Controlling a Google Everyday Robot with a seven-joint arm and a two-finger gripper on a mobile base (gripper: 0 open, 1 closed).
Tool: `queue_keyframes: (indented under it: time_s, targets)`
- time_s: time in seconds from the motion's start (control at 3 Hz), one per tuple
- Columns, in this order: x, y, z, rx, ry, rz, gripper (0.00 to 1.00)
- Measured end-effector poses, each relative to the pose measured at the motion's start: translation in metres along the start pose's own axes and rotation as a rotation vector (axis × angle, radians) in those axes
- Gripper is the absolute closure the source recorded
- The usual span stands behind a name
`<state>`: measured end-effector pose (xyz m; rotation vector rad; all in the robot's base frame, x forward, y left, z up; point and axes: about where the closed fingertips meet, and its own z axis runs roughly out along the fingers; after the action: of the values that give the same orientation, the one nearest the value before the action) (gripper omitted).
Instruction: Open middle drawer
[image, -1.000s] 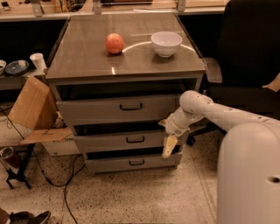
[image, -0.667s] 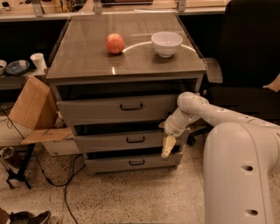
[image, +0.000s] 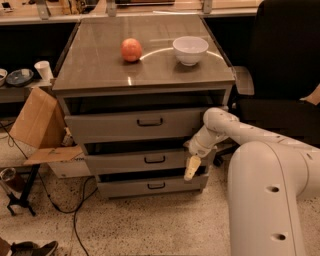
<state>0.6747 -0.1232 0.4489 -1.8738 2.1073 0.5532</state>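
Gripper (image: 191, 168): pointing down at right end of middle drawer (image: 125, 162) front — well right of its handle (image: 154, 159)
Jaws: spread

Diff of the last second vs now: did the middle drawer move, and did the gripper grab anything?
Only the arm moved, gripper included: its big white link in the foreground shifted left in the view. The gripper is still at the right end of the middle drawer front, away from its black handle, with no grasp visible. The drawer did not visibly slide. The red-orange fruit and white bowl on top are unchanged.
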Motion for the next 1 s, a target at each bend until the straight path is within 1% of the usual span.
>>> queue_keyframes:
  time_s: [0.33, 0.67, 1.0]
  targets:
    - [0.007, 0.000, 0.002, 0.011, 0.000, 0.026, 0.00]
    - [0.017, 0.003, 0.004, 0.036, -0.007, 0.046, 0.00]
    - [0.023, 0.006, 0.005, 0.041, -0.008, 0.052, 0.15]
